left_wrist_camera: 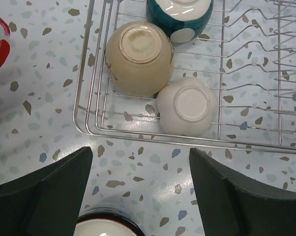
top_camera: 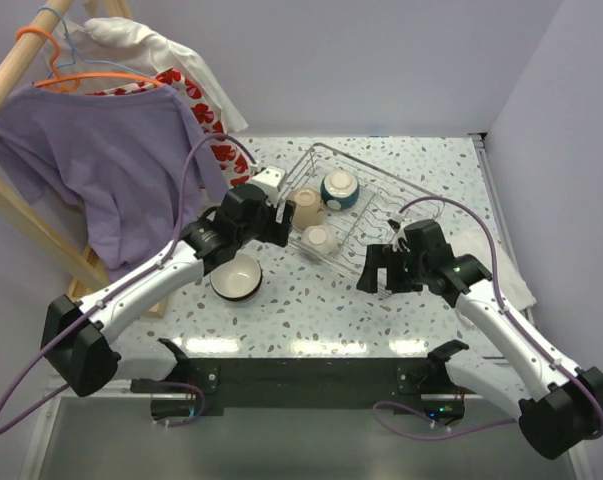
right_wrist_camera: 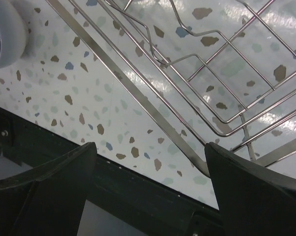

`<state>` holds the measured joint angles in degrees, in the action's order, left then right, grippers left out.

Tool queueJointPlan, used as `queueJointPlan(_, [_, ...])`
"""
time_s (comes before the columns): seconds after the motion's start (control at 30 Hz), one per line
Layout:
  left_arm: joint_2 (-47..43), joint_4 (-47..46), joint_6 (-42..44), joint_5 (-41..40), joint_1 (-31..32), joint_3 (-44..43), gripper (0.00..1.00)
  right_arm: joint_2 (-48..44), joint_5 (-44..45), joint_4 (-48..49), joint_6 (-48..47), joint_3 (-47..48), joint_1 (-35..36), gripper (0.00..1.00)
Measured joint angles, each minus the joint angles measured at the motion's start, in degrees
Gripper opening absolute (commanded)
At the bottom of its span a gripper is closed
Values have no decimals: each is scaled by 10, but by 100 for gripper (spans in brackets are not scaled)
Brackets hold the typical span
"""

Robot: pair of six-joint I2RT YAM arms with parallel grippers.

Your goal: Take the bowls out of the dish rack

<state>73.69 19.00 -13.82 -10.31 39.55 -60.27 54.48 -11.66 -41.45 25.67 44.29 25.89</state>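
Tan bowl [left_wrist_camera: 138,59], white bowl [left_wrist_camera: 187,108], teal bowl [left_wrist_camera: 179,17] upturned in dish rack [left_wrist_camera: 255,73]; left fingers [left_wrist_camera: 44,191], right fingers [right_wrist_camera: 44,187] spread, empty.

Bright even light, soft shadows, glare streaks on table [top_camera: 311,346]

The rectangular silver wire dish rack [right_wrist_camera: 133,89] is seen as bright, polished metal. A glossy ceramic glaze is shown on the round tan bowl [left_wrist_camera: 138,59] and the teal-and-white round bowl [left_wrist_camera: 179,17]; the small white round bowl [left_wrist_camera: 187,105] appears smooth and satiny. The speckled table top [left_wrist_camera: 40,123] is smooth and reflective. The purple T-shirt [top_camera: 111,160] is matt cloth; the pale round rail [top_camera: 21,65] is bare wood.
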Motion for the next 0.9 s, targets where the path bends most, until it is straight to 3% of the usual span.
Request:
queueJointPlan(0.23, [68, -10, 26, 10, 23, -40, 86, -27, -21, -57, -2, 10, 1, 98])
queueJointPlan(0.4, [135, -5, 54, -5, 47, -97, 86, -13, 19, -96, -19, 73, 2, 98])
queueJointPlan(0.67, [285, 34, 91, -88, 79, -254, 87, -1, 82, -24, -17, 95, 3, 98])
queueJointPlan(0.9, [404, 81, 115, -156, 86, -354, 88, -20, 153, 15, -10, 52, 3, 98])
